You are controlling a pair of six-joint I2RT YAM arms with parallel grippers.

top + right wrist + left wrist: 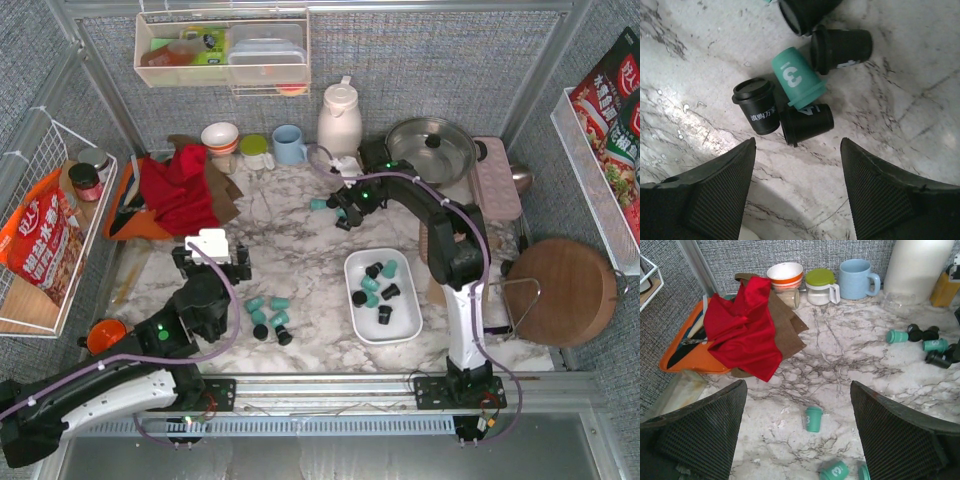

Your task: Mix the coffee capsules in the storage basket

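Right gripper (797,150) wide apart above far coffee capsules (802,122); left gripper (799,387) wide apart off to the back left of near ones. Storage basket (400,332) near right, few inside. Might bump crowded capsules, sending them rolling off.

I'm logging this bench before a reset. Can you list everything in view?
basket: one, white, right of centre
capsules in basket: about seven, teal and black
capsules on table: about six, teal and black, left of basket
capsules at back: at least five, teal and black, under right gripper
cloth: one, red, back left
bowl: one, white and orange, back
jar: one, green lid, back
mug: one, blue, back
jug: one, white, back
pot: one, steel, back right
board: one, brown, right edge
wire basket: one, white, left wall
bin: one, clear, back wall
left gripper: open
right gripper: open
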